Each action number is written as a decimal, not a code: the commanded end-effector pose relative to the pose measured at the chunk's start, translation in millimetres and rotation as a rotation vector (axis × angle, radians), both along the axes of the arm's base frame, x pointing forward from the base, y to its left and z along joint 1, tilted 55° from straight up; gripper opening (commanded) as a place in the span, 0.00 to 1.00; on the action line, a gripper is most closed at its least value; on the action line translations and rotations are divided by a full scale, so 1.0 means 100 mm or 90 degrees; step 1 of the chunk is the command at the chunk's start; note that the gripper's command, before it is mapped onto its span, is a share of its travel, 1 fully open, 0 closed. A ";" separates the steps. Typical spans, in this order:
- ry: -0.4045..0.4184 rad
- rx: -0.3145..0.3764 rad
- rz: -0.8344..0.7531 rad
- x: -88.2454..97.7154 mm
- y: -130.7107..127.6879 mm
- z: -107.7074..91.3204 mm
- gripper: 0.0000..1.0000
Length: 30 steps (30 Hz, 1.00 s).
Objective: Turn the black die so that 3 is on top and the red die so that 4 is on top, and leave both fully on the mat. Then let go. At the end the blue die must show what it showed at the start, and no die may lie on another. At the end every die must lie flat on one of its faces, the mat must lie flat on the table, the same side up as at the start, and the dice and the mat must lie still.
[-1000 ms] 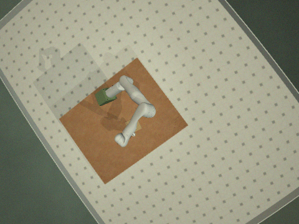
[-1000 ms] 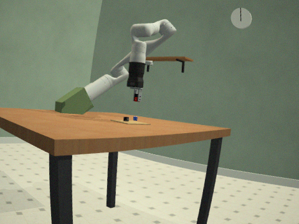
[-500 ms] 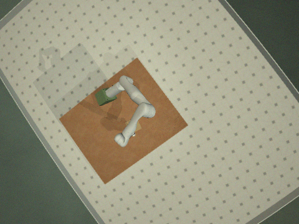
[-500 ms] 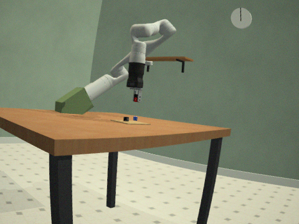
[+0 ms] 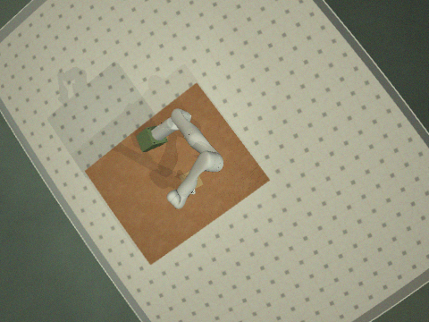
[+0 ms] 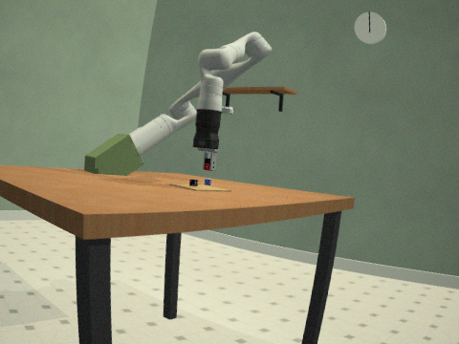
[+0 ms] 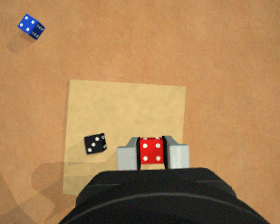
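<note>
My gripper (image 7: 151, 148) is shut on the red die (image 7: 152, 150), whose face toward the wrist camera shows four pips. It hangs a short way above the tan mat (image 7: 125, 135), over the mat's near right part. In the side view the gripper (image 6: 208, 164) holds the red die (image 6: 207, 166) clearly above the table. The black die (image 7: 95, 143) lies flat on the mat, left of my fingers, with three pips on top. The blue die (image 7: 31, 26) lies on the bare table beyond the mat's far left corner, four pips up. In the side view I see the black die (image 6: 193, 182) and the blue die (image 6: 207, 182).
The arm's green base (image 6: 114, 156) stands at the back of the wooden table (image 6: 158, 199). A small wall shelf (image 6: 258, 92) hangs behind the arm. In the overhead view the arm (image 5: 192, 157) hides the dice and part of the mat.
</note>
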<state>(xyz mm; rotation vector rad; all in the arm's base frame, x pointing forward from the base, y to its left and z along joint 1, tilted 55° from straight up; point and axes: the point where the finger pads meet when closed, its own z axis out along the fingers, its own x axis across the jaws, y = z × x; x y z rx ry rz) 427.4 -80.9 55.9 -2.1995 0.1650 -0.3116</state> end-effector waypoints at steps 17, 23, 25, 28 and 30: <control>0.003 0.003 0.003 0.12 0.40 -0.30 0.40; 0.003 0.003 0.003 0.12 0.40 -0.30 0.40; 0.003 0.003 0.003 0.12 0.40 -0.30 0.40; 0.003 0.003 0.003 0.12 0.40 -0.30 0.40; 0.003 0.003 0.003 0.12 0.40 -0.30 0.40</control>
